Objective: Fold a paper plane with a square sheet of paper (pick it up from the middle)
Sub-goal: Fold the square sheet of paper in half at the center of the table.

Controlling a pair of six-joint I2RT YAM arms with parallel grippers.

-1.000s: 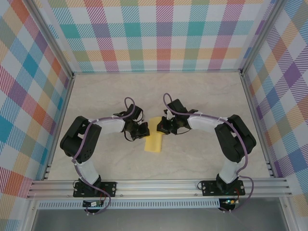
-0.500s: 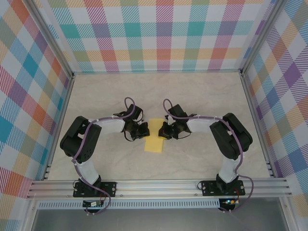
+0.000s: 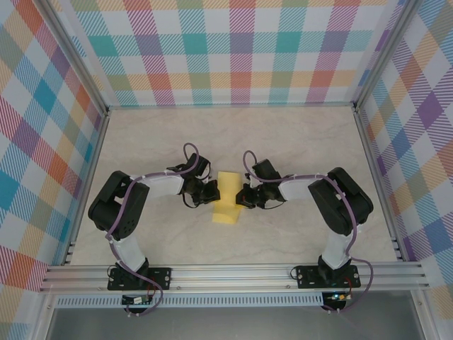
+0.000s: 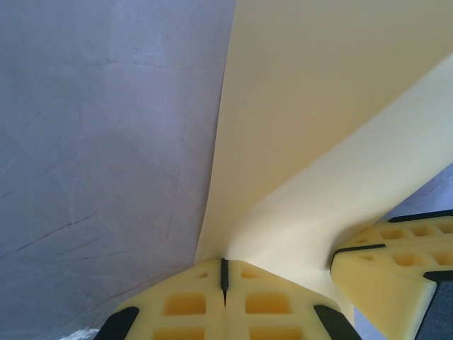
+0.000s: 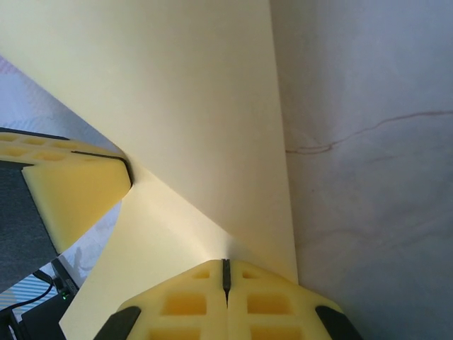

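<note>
Table (image 3: 297, 142): pale marbled top with plaid walls (image 3: 233, 57) on three sides. The arm bases sit on the rail (image 3: 233, 278) at the near edge.

Sheet of paper (image 3: 227, 202): pale yellow, about midway between the left and right edges and a little nearer the near edge than the far one. From above it reads as a narrow strip, with its long axis running from near to far.

Left gripper (image 3: 210, 193): at the strip's left side. Its fingers are pressed together with the paper's edge nipped between them. In the left wrist view the pads (image 4: 191, 304) meet at a thin dark seam, and the sheet rises straight out of it.

Right gripper (image 3: 244, 198): at the strip's right side, facing the left one across the paper. It too is clamped on the paper's edge. In the right wrist view the pads (image 5: 187, 304) are closed to a hairline, with the paper coming out between them.

Bend: both wrist views show the sheet in two planes that meet along a soft diagonal line starting near the pinch.

Spacing: the two grippers are close, with just the strip between them. In each wrist view the opposite gripper's yellow finger lies against the paper.

Contact with table: from these angles I cannot tell whether the underside rests on the top.
</note>
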